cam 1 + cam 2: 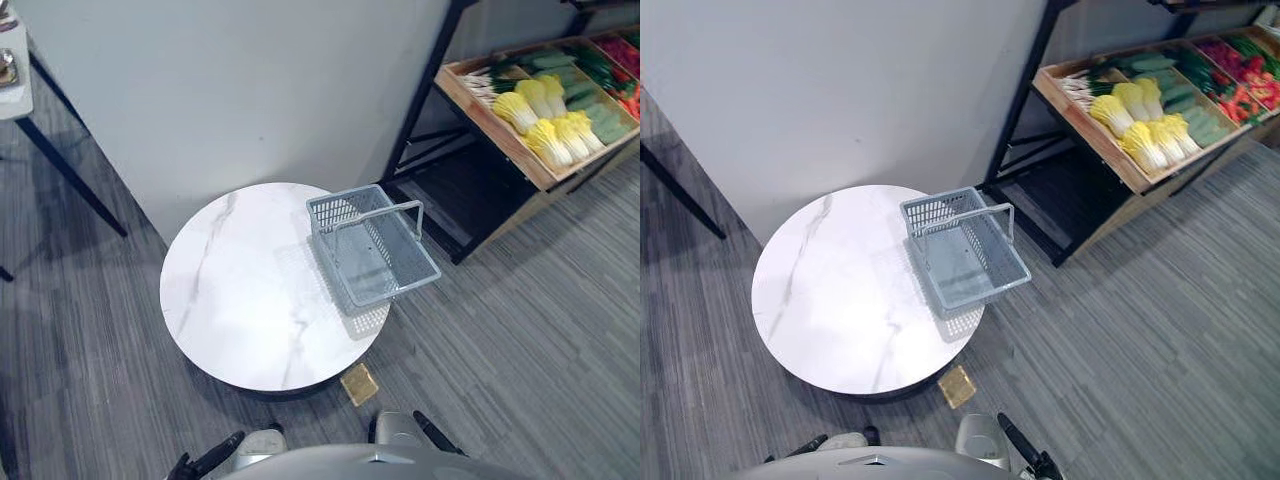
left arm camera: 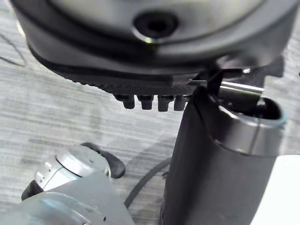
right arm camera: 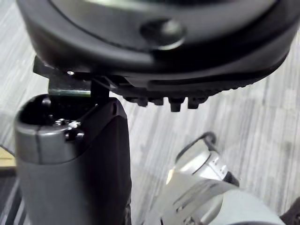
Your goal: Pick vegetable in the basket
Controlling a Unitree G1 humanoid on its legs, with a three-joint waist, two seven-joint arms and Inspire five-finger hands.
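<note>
Reach is the issue: both hands hang low at the robot's sides, the left hand (image 1: 207,460) and right hand (image 1: 1022,447) each with fingers loosely straight and holding nothing. The basket (image 1: 328,250) sits empty, well ahead of the right hand and slightly inward of it. It rests on the edge of the table (image 1: 250,290) nearest the crate (image 1: 490,128), partly overhanging. Its handle (image 1: 378,214) stands upright, probably so a hand can drop goods in or lift it. The vegetables (image 1: 550,140) lie far ahead and outward of the right hand, well apart from the basket, in the crate, which tilts toward the aisle, likely for easy picking. Nothing is picked yet; the right hand seems the natural one to go.
</note>
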